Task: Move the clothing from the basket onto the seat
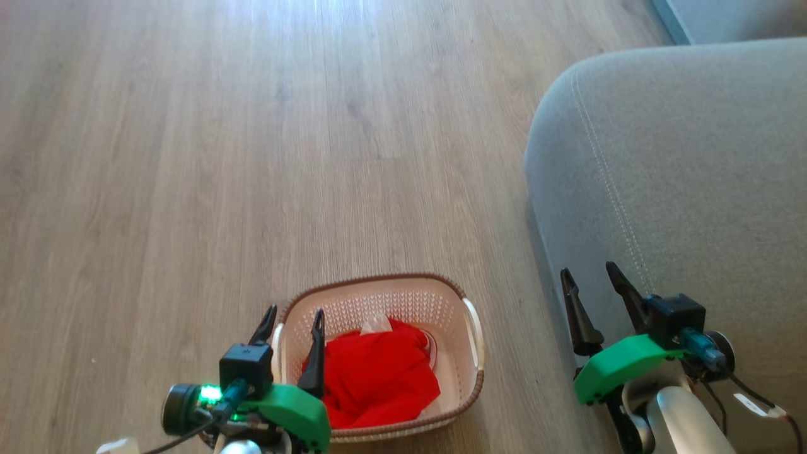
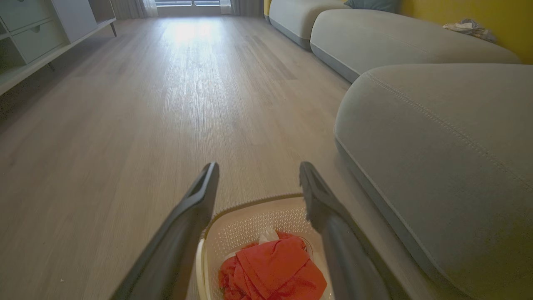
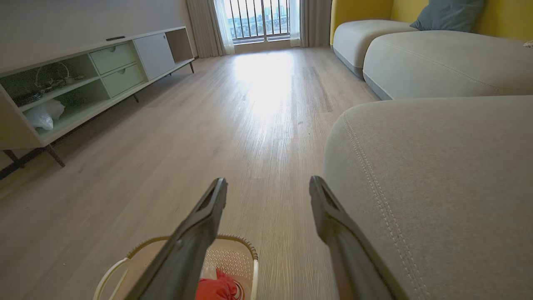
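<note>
**Location.** The clothing (image 1: 375, 372) lies in a crumpled red heap inside the basket (image 1: 378, 277), towards its near-left part. A scrap of white fabric (image 1: 377, 323) pokes out at the heap's far edge. The basket stands upright on the floor (image 1: 252, 157), near the seat (image 1: 681, 157) but apart from it, with a strip of floor between. No garment lies on the seat as far as it is seen, so the transfer is judged not yet begun.

**Grippers.**
- Left gripper (image 1: 296, 310): the fingers are spread wide with nothing between them, over the basket's left side. One finger overlaps the red heap in the head view, but whether it touches cannot be told.
- Right gripper (image 1: 587, 268): the fingers are likewise spread and bare. It sits by the seat's front edge, well apart from the basket.

**Handling assessment.**
- The clothing appears light, soft and limp. It will likely sag and trail when lifted, and the folded layers may separate so that one piece alone comes away.
- It looks neither fragile nor, judging by its matte surface, slippery.
- Recommended hold: pinch a raised fold near the top centre of the heap, deep enough to gather several layers and clear of the perforated wall.
- Risk: trailing cloth may catch the rim and drag or tip the basket, which looks light.
</note>
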